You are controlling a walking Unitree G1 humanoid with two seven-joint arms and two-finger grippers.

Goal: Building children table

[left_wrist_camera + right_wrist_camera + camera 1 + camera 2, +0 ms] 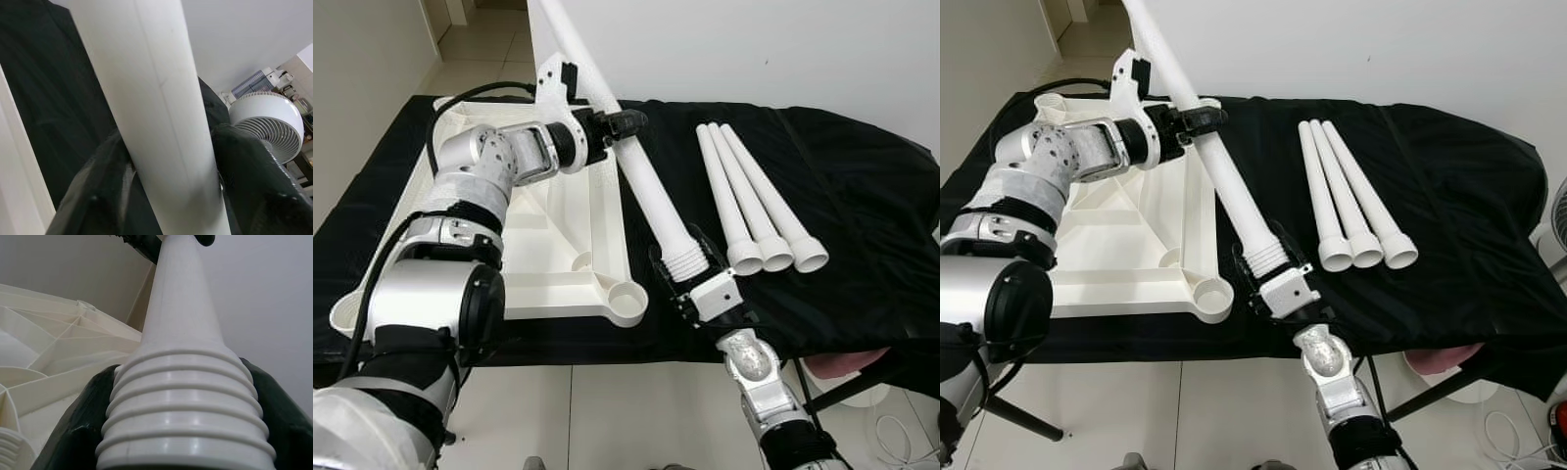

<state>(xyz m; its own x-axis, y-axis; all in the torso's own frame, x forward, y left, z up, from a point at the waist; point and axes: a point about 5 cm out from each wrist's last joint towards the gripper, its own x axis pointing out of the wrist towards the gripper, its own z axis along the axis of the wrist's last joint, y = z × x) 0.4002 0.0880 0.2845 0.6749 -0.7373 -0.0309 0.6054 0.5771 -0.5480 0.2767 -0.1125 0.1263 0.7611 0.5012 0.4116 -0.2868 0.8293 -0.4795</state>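
On my feed: one long white table leg (641,176), held off the black-draped surface (842,196) at a slant, its upper end cut off by the frame edge. My left gripper (612,125) clamps its smooth shaft partway up, fingers (254,181) closed tight against both sides. My right gripper (690,266) clamps the ribbed, threaded end low down, fingers (279,411) pressed to either side of the threads; the very tip is hidden from me. One white tabletop (578,211), lying underside up beside the leg, ribs and a round corner socket (626,299) showing, partly covered by my left arm. Three more legs (754,201), lying side by side, close beside my right gripper. One white fan (269,122), background.
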